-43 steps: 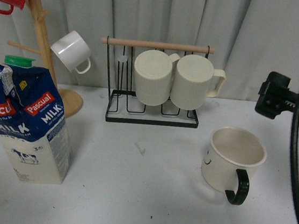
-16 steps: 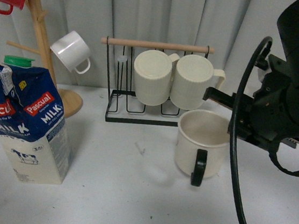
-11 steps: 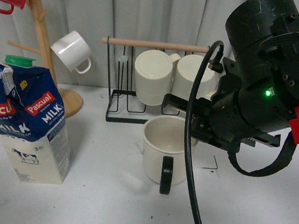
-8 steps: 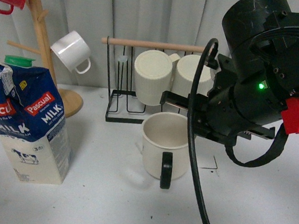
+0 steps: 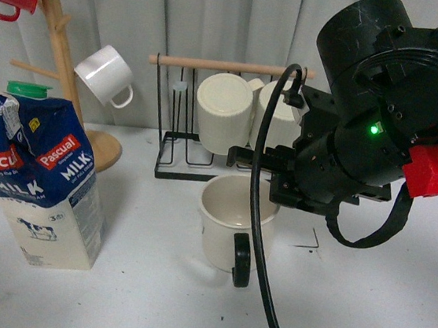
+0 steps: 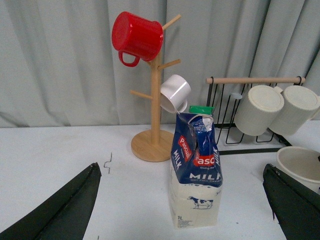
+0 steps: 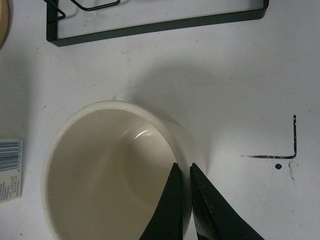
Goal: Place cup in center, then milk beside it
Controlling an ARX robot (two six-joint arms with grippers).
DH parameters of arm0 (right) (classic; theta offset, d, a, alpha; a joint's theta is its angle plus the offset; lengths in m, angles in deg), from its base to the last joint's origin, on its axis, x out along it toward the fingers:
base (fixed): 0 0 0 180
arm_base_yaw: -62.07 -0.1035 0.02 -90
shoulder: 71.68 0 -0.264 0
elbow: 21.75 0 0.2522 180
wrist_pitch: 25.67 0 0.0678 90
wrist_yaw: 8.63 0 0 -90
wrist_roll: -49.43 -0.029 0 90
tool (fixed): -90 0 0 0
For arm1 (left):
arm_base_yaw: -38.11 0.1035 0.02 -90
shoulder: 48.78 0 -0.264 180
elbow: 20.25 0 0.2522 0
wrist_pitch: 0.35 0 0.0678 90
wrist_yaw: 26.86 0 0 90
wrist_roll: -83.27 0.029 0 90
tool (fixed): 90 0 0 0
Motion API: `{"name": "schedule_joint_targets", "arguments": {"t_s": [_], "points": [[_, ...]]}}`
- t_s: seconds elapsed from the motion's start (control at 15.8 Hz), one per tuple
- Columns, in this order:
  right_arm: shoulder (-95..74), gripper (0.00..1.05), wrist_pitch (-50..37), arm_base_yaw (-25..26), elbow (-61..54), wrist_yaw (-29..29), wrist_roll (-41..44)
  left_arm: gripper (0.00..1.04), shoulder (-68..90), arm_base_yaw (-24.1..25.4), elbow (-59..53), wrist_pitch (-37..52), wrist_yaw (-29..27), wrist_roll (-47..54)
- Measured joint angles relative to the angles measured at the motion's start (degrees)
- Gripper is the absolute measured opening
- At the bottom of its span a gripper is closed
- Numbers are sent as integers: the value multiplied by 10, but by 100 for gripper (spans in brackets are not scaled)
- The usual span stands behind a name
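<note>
The right gripper pinches the wall of the cup, with one finger inside and one outside. The cup shows open side up against the white table. A black corner mark lies near it, not touching. The black rack base lies farther off.

The only readable print stands on the milk carton. Its dark blue upper part carries red labels with the brand "Pascual" in white script on both visible faces, the left one cut off at the carton's edge, and beneath each is "MILK" in white capitals. A small cow drawing sits on the cream base, where the finer print is too small to read, and a thin black corner mark is drawn on the white tabletop.
</note>
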State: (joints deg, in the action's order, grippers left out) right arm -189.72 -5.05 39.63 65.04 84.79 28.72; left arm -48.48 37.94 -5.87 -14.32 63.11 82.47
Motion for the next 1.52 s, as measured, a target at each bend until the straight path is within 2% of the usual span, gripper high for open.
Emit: {"name": "schedule_joint_targets", "arguments": {"t_s": [0.06, 0.13, 0.32, 0.44, 0.7, 0.76, 0.83, 0.89, 0.95, 1.02, 1.08, 1.14, 1.27, 1.52], "points": [[0, 3, -1, 0, 0, 7, 3, 98, 0, 0, 0, 0, 0, 0], [0, 8, -2, 1, 0, 11, 7, 98, 0, 0, 0, 0, 0, 0], [4, 46, -9, 6, -3, 14, 7, 98, 0, 0, 0, 0, 0, 0], [20, 67, -23, 11, -14, 20, 4, 98, 0, 0, 0, 0, 0, 0], [70, 88, -69, 20, -44, 36, -9, 98, 0, 0, 0, 0, 0, 0], [105, 98, -104, 23, -68, 34, -9, 98, 0, 0, 0, 0, 0, 0], [149, 99, -150, 27, -97, 29, -10, 98, 0, 0, 0, 0, 0, 0], [179, 93, -264, 24, -141, -26, 14, 98, 0, 0, 0, 0, 0, 0], [236, 82, -385, 27, -214, -118, 69, 98, 0, 0, 0, 0, 0, 0], [361, 64, -488, 57, -342, -188, 149, 98, 0, 0, 0, 0, 0, 0], [467, 36, -535, 97, -452, -172, 190, 98, 0, 0, 0, 0, 0, 0], [478, 27, -535, 104, -485, -159, 193, 98, 0, 0, 0, 0, 0, 0], [523, 1, -536, 128, -556, -130, 206, 98, 0, 0, 0, 0, 0, 0], [616, 2, -521, 162, -628, -98, 205, 98, 0, 0, 0, 0, 0, 0]]}}
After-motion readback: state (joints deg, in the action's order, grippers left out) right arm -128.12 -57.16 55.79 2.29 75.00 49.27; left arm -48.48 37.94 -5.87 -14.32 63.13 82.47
